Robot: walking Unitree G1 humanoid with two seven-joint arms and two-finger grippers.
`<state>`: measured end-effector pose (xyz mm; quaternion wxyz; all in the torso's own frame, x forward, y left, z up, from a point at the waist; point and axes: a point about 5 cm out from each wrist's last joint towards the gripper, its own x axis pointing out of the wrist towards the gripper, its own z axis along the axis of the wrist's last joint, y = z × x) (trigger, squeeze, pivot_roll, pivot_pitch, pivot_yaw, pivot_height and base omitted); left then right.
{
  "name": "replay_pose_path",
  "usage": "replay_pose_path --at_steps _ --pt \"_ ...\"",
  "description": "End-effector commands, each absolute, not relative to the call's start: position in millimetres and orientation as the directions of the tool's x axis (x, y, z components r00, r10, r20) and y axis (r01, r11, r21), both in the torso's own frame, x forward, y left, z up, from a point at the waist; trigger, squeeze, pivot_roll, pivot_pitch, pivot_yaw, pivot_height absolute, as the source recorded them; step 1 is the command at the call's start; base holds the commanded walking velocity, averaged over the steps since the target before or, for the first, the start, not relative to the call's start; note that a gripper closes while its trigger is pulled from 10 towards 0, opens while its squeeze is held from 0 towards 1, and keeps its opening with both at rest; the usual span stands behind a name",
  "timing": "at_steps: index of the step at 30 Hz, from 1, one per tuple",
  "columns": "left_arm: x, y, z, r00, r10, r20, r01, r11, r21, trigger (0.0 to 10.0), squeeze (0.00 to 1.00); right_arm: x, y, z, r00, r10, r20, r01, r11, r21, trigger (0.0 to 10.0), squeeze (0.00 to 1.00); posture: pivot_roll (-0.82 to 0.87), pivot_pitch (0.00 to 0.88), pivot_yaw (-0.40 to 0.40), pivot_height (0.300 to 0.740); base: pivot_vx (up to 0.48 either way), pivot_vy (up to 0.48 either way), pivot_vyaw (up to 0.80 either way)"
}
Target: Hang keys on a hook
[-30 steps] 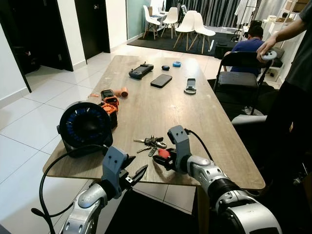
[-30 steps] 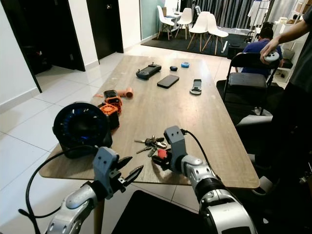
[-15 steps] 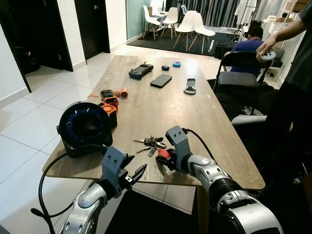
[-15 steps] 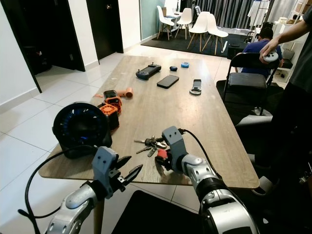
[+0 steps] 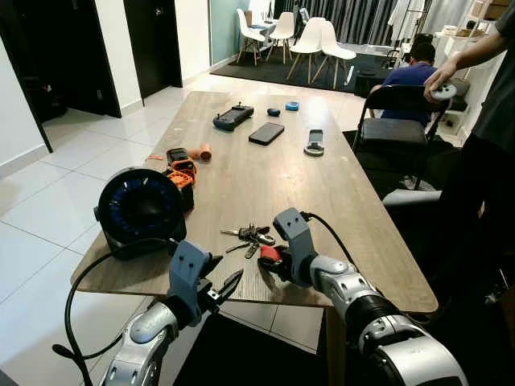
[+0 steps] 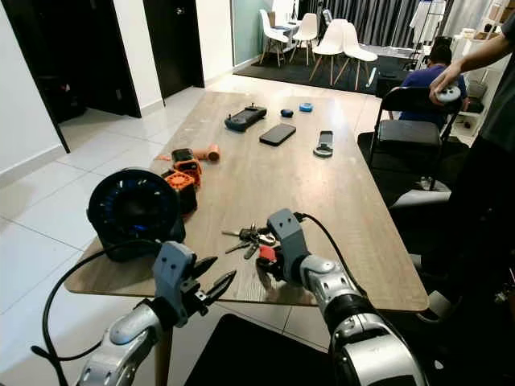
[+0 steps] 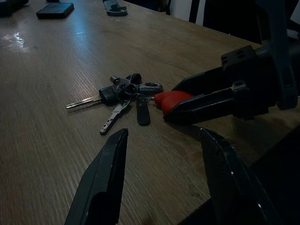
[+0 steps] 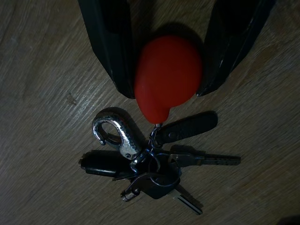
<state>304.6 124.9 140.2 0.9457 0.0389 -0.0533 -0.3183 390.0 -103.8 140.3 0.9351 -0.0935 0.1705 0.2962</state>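
Wooden table (image 5: 265, 173), right claw (image 8: 164, 89) around keys' red tag (image 8: 168, 80).

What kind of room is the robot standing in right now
Probably an open-plan home living and dining area: a long wooden table holding a black smartphone, white dining chairs on a dark rug behind, and a white tiled floor.
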Motion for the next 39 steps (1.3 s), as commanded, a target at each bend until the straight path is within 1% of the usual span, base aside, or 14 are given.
replay_pose_path --at_steps 1,2,3,4,5,9,11,14,15,17,21,31,38,39 --pt "304.0 123.6 138.7 0.791 -0.607 0.078 0.599 0.794 0.102 10.0 0.00 369.7 -117.5 92.5 0.689 0.462 -0.559 -0.571 0.820 -0.026 8.1 0.00 0.06 0.176 -0.014 0.740 0.000 0.000 0.00" --pt "304.0 123.6 138.7 0.791 -0.607 0.078 0.599 0.794 0.102 10.0 0.00 369.7 -117.5 92.5 0.689 0.462 -0.559 -0.571 0.820 -0.026 8.1 0.00 0.06 0.176 -0.014 0.740 0.000 0.000 0.00" --pt "304.1 123.6 138.9 0.791 -0.606 0.079 0.599 0.794 0.102 10.0 0.00 370.0 -117.6 93.1 0.690 0.462 -0.557 -0.571 0.820 -0.028 5.5 0.00 0.06 0.176 -0.014 0.740 0.000 0.000 0.00" --pt "304.1 123.6 138.9 0.791 -0.606 0.079 0.599 0.794 0.102 10.0 0.00 370.0 -117.6 93.1 0.690 0.462 -0.557 -0.571 0.820 -0.028 5.5 0.00 0.06 0.176 -0.014 0.740 0.000 0.000 0.00" --pt "304.2 123.9 139.2 0.792 -0.605 0.080 0.598 0.795 0.103 10.0 0.00 371.3 -117.6 95.1 0.700 0.461 -0.546 -0.568 0.822 -0.034 10.0 0.00 0.06 0.173 -0.013 0.740 0.000 0.000 0.00" --pt "304.5 125.0 140.2 0.793 -0.603 0.083 0.595 0.797 0.106 10.0 0.00 375.7 -117.6 103.5 0.730 0.470 -0.496 -0.551 0.834 -0.020 10.0 0.00 0.06 0.171 -0.013 0.740 0.000 0.000 0.00" --pt "305.4 127.1 142.0 0.797 -0.598 0.090 0.589 0.801 0.107 10.0 0.00 384.3 -117.6 122.5 0.792 0.486 -0.369 -0.517 0.856 0.015 10.0 0.00 0.06 0.166 -0.012 0.740 0.000 0.000 0.00" --pt "305.9 128.0 142.8 0.798 -0.595 0.093 0.586 0.803 0.107 10.0 0.00 388.6 -117.9 133.6 0.820 0.491 -0.295 -0.501 0.864 0.046 10.0 0.00 0.06 0.166 -0.012 0.740 0.000 0.000 0.00" --pt "307.0 129.7 143.7 0.800 -0.592 0.095 0.583 0.805 0.109 10.0 0.00 395.4 -119.1 156.1 0.852 0.500 -0.155 -0.490 0.866 0.101 10.0 0.00 0.06 0.163 -0.010 0.740 0.000 0.000 0.00" --pt "307.9 131.1 144.2 0.802 -0.590 0.096 0.580 0.807 0.111 10.0 0.00 399.1 -119.9 172.0 0.860 0.506 -0.065 -0.495 0.858 0.137 10.0 0.00 0.06 0.160 -0.008 0.740 0.000 0.000 0.00" --pt "308.1 132.4 144.4 0.803 -0.589 0.096 0.579 0.808 0.113 10.0 0.00 401.2 -119.1 185.4 0.855 0.518 0.005 -0.513 0.845 0.150 10.0 0.00 0.06 0.156 -0.006 0.740 0.000 0.000 0.00" --pt "309.8 136.8 145.9 0.807 -0.582 0.098 0.571 0.812 0.122 10.0 0.00 401.0 -106.0 211.4 0.794 0.593 0.133 -0.608 0.778 0.157 10.0 0.00 0.06 0.141 -0.009 0.740 0.000 0.000 0.00" --pt "303.8 145.7 140.4 0.765 -0.642 0.048 0.634 0.765 0.118 10.0 0.00 384.1 -82.6 202.0 0.629 0.768 0.123 -0.776 0.612 0.150 10.0 0.00 0.06 0.119 -0.016 0.740 0.000 0.000 0.00" --pt "303.8 145.7 140.4 0.765 -0.642 0.048 0.634 0.765 0.118 10.0 0.00 384.1 -82.6 202.0 0.629 0.768 0.123 -0.776 0.612 0.150 10.0 0.00 0.06 0.119 -0.016 0.740 0.000 0.000 0.00"
